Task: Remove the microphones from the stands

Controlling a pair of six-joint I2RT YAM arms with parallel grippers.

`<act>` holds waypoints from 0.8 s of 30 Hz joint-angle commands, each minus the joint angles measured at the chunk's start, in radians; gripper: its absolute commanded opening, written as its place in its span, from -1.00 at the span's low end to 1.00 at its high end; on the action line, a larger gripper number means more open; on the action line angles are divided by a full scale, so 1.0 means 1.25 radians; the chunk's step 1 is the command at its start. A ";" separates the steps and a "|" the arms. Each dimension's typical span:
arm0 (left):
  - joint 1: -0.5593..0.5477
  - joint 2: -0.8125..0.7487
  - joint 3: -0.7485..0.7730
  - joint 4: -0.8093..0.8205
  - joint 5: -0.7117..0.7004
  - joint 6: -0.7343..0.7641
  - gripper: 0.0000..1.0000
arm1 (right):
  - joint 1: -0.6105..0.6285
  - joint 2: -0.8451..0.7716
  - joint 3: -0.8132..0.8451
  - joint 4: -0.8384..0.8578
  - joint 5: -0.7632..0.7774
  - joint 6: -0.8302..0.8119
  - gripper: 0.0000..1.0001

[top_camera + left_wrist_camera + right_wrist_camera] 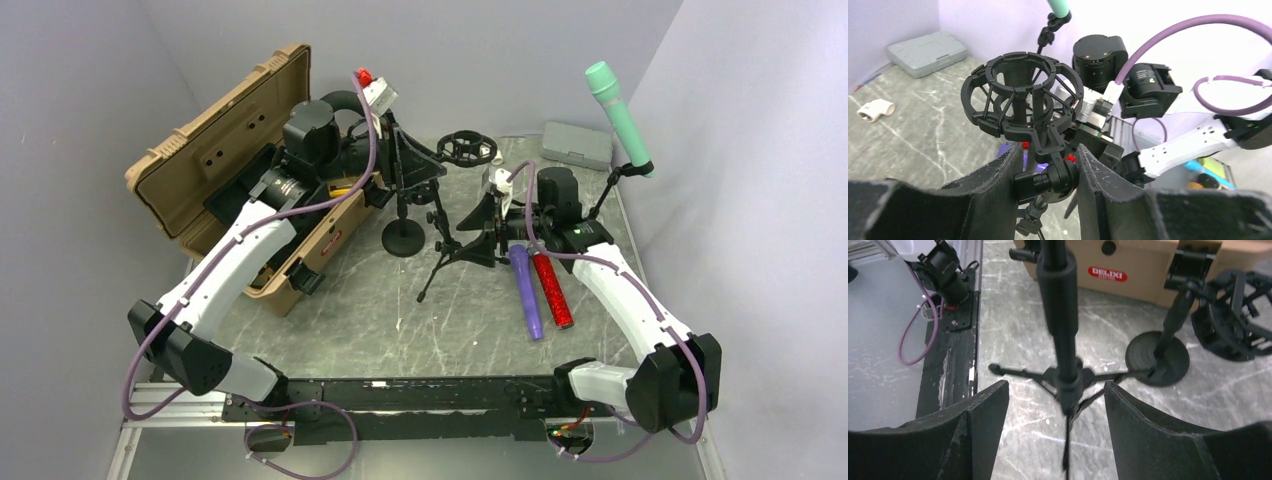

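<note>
The green microphone (617, 108) is seen clipped, tilted, at the top of a thin stand (603, 195) in the far right corner, well apart from both grippers. A purple microphone (526, 292) and a red microphone (551, 290) are laid side by side on the table (400, 330), just beside the right arm. The left gripper (1048, 165) is closed partway onto the swivel joint (1047, 181) beneath an empty shock mount (1020, 95), with both fingers pressed against the joint. The right gripper (1055, 387) is held wide open astride the pole of a tripod stand (1060, 315), with a gap left on each side and nothing gripped. The shock mount is formed as a black ring cage strung with cords; the red microphone is glittery, the purple one smooth, and the tabletop is of grey veined stone. A round-base stand (1158, 357) is placed close beside the tripod's legs. The left side is crowded by an open tan case (215, 150), a grey box (577, 145) is set at the far edge, and the table is closed in by walls at the back and on both sides; bare surface is found toward the near edge.
</note>
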 commanded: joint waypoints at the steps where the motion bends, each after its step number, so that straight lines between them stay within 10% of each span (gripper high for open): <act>1: 0.001 -0.001 0.046 0.107 0.052 -0.113 -1.00 | 0.028 0.005 0.048 0.153 -0.018 0.068 0.43; 24: 0.012 -0.003 0.016 0.179 0.053 -0.201 -1.00 | 0.080 0.016 0.005 0.168 0.011 0.071 -0.48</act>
